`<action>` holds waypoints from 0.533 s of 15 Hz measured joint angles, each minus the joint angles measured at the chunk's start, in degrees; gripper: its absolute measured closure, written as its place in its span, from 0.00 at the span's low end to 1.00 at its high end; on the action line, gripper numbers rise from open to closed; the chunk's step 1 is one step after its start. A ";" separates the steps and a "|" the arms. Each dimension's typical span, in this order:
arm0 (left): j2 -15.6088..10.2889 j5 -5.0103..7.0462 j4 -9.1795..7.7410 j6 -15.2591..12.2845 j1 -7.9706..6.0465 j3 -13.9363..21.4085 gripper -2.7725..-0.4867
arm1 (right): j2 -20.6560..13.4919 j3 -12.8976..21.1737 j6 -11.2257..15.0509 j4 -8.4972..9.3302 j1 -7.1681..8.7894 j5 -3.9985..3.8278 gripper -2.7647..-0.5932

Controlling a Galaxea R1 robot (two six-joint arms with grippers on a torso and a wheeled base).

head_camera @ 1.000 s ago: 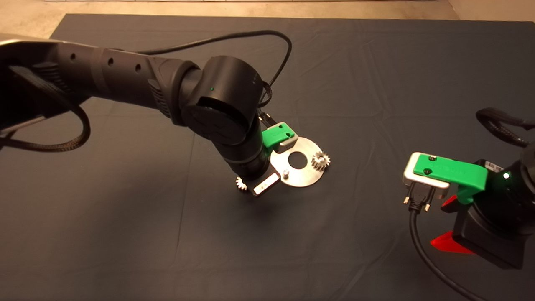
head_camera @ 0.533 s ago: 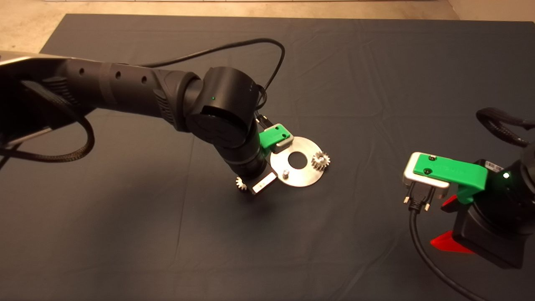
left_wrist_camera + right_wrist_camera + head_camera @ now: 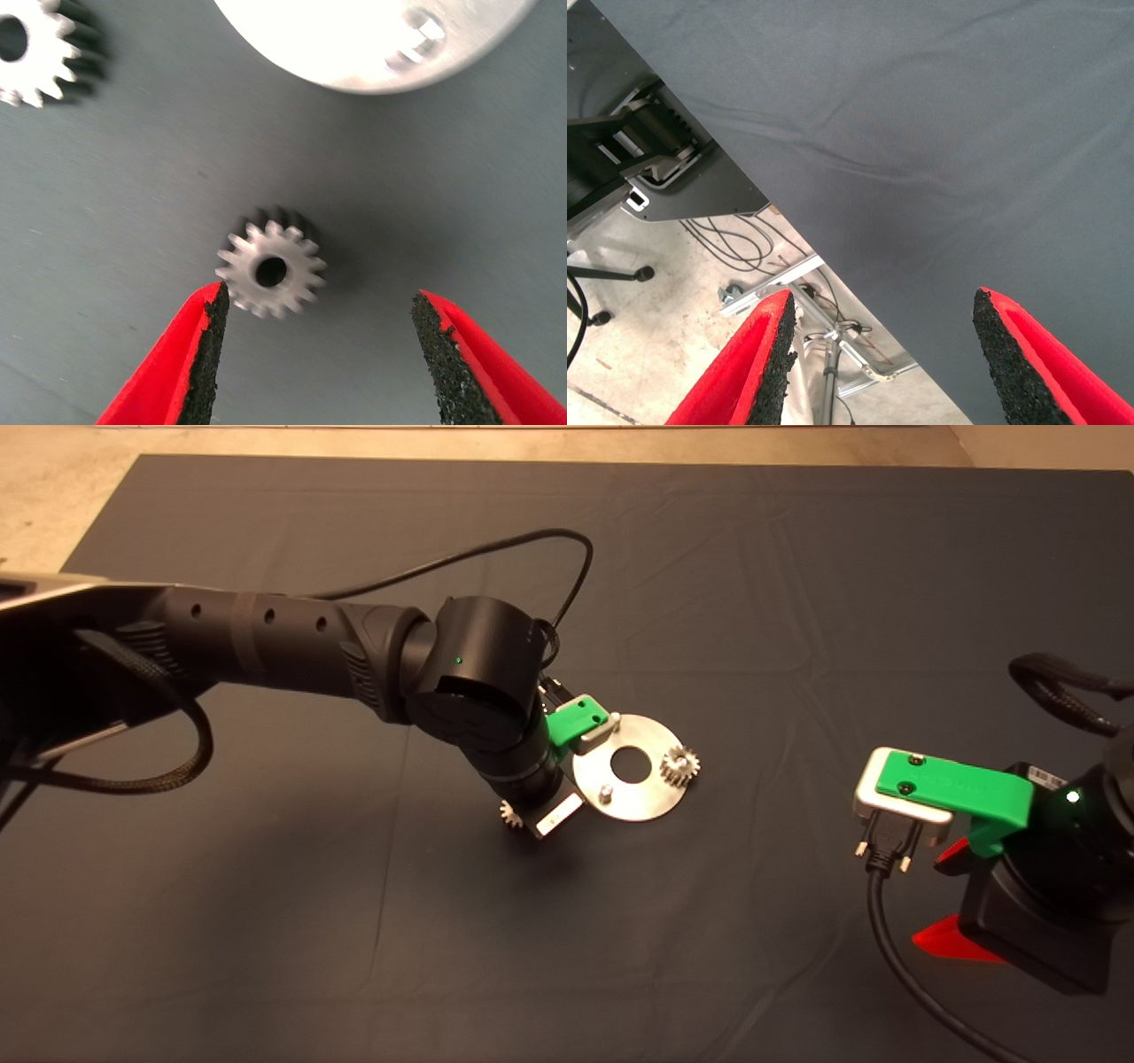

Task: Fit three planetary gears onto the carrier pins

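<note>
The right gripper (image 3: 952, 908) waits with fingers apart at the mat's (image 3: 797, 602) near right edge. Mid-mat, the left gripper (image 3: 314, 354) hangs spread over a loose gear (image 3: 270, 270), gripping nothing. A second gear (image 3: 31, 44) lies nearby. On the disc (image 3: 651, 731) beyond, one gear (image 3: 680, 764) sits installed; two bare pins show, so two remain, I judge.

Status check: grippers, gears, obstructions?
Left gripper open over loose silvery spur gear. Right gripper open, parked. One gear on silver disc. Nothing blocking.
</note>
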 joint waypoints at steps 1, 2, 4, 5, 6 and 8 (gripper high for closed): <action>-0.07 0.02 0.47 0.18 0.05 -0.52 0.58 | 0.00 0.02 -0.01 0.02 -0.01 0.00 0.60; -0.20 0.02 0.83 0.30 0.29 -0.80 0.58 | -0.01 0.02 -0.01 0.00 -0.01 -0.01 0.60; -0.33 0.00 0.96 0.66 1.19 -1.21 0.58 | 0.00 0.02 -0.01 0.02 -0.01 -0.02 0.60; -0.35 0.04 1.18 0.85 1.57 -1.35 0.58 | 0.00 0.02 -0.01 0.01 -0.01 0.00 0.60; -0.35 0.02 1.46 1.12 1.88 -1.48 0.58 | 0.00 0.02 -0.01 0.02 -0.01 0.00 0.60; -0.50 0.00 2.07 1.23 2.17 -1.80 0.58 | 0.00 0.02 -0.01 0.02 0.01 0.00 0.60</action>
